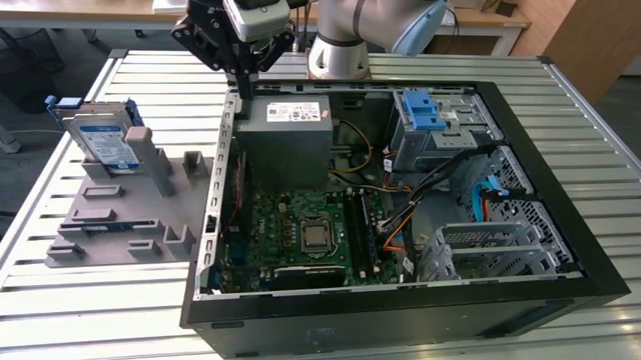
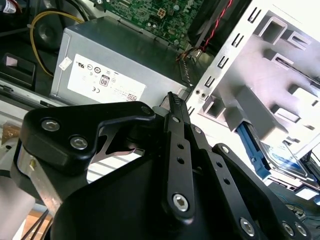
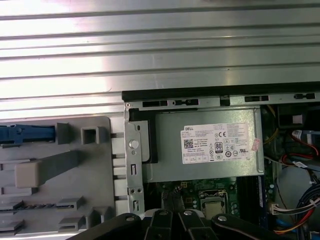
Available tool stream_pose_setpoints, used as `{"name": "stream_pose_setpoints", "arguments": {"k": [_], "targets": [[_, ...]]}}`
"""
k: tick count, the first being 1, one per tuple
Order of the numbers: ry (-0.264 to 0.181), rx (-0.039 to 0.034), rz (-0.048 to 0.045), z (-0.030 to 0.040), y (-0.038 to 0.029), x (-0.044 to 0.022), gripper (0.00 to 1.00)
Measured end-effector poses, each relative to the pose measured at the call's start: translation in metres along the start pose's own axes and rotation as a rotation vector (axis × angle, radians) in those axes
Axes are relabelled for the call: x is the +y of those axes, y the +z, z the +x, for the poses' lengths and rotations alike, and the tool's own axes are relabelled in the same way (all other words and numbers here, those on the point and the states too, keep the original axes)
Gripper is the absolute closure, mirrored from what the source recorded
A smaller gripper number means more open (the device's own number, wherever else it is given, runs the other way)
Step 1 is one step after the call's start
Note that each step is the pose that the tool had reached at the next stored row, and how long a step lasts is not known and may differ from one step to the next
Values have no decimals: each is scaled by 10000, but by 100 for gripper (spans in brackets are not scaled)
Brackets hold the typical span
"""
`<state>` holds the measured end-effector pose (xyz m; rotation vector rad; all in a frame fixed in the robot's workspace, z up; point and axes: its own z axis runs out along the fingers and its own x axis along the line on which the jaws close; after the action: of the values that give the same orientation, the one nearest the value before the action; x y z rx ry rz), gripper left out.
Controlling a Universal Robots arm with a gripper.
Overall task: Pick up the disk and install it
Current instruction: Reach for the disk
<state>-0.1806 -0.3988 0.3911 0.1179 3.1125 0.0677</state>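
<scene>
The disk, silver with a white-and-blue label in a blue carrier, stands upright in a slot of the grey holder block on the exterior view's left of the open computer case. My gripper hangs above the case's rear corner, over the edge beside the grey power supply, well apart from the disk. Its black fingers are shut with nothing between them. In the second wrist view the gripper points toward the power supply, with the disk off to one side. The first wrist view shows the disk's blue edge.
Inside the case lie the green motherboard, a blue latch bracket on the drive cage, and loose cables. The case and holder rest on a slatted metal table. The arm's base stands behind the case.
</scene>
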Motion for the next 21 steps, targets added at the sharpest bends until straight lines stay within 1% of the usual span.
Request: {"name": "stream_pose_setpoints", "arguments": {"k": [21], "targets": [[0, 0, 0, 44, 2, -3, 89]]}}
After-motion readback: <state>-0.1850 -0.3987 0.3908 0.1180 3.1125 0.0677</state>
